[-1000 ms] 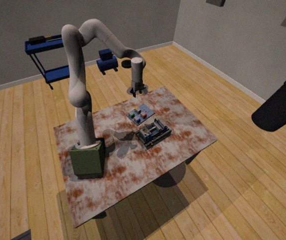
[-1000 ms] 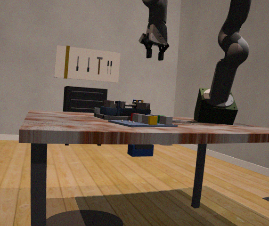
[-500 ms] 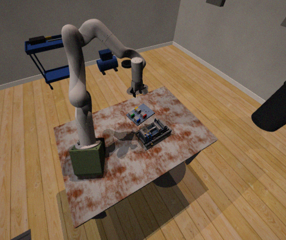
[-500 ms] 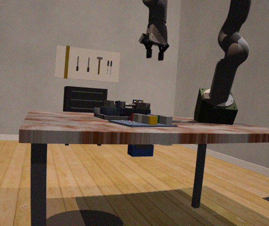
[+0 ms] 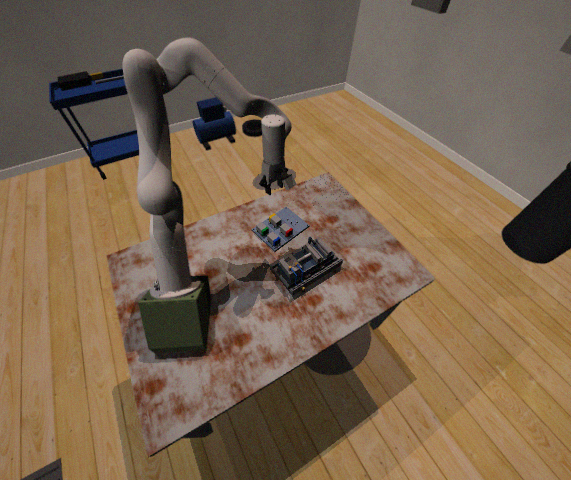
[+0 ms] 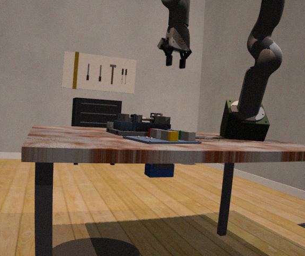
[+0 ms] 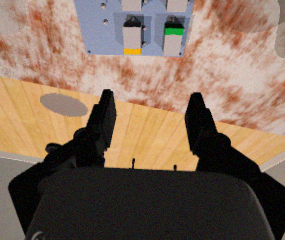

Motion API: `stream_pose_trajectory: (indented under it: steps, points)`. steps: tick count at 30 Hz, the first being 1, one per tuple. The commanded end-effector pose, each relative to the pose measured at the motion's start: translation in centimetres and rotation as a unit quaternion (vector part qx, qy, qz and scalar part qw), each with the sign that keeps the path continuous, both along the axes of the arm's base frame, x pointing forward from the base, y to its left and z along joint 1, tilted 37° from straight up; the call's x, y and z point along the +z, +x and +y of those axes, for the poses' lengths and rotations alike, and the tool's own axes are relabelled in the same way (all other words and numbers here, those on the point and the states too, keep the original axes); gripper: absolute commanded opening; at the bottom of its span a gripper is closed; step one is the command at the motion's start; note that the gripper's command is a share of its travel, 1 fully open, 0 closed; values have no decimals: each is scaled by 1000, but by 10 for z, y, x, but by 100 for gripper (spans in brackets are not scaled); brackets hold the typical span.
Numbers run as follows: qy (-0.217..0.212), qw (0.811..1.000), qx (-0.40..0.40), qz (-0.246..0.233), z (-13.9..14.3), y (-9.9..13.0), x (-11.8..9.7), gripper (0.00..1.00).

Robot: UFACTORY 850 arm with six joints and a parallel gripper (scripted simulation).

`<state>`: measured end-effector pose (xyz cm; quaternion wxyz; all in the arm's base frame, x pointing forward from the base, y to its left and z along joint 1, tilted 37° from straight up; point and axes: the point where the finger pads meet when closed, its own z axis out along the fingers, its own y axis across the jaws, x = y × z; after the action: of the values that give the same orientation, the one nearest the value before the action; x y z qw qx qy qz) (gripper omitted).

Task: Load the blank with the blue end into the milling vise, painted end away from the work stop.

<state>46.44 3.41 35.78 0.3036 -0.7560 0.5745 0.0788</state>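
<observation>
Four painted-end blanks share the infeed plate [image 5: 295,222] [image 6: 135,138] [image 7: 94,35] near one edge of a rust-stained table [image 5: 233,320] [image 6: 91,155] [image 7: 237,75]. In the exterior view, the yellow-ended blank [image 5: 275,219] [image 6: 173,135] [image 7: 132,37] is foremost, with the green-ended blank [image 5: 262,228] [image 6: 187,135] [image 7: 173,41] and red-ended blank [image 5: 286,230] [image 6: 155,133] behind. The blue-ended blank [image 5: 274,239] lies on the plate's vise-facing side, outside the vise. High above the tabletop, the gripper [image 5: 275,187] [image 6: 175,66] [image 7: 151,103] points downward, fingers parted well but short of full spread, grasping nothing. Past the plate sits the milling vise [image 5: 295,286] [image 6: 142,126], its raised plate flat on the table. The arm rises from a green pedestal [image 5: 174,325] [image 6: 243,130] on the tabletop. In the background, a dark drawer cabinet [image 6: 97,112] stands below a pale tool board [image 6: 105,85] on the wall.
</observation>
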Motion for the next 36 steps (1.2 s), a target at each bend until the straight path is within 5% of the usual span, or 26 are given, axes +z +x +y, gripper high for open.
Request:
stream_pose_trajectory:
  steps: [1, 10, 20, 27, 36]
  points:
    - [0, 1000, 0, -1, 0, 0, 1, 72]
    - [0, 1000, 0, -1, 0, 0, 1, 72]
    - [0, 1000, -1, 0, 14, 4, -47, 72]
    - [0, 1000, -1, 0, 14, 4, -47, 72]
    - [0, 1000, -1, 0, 27, 7, -88, 72]
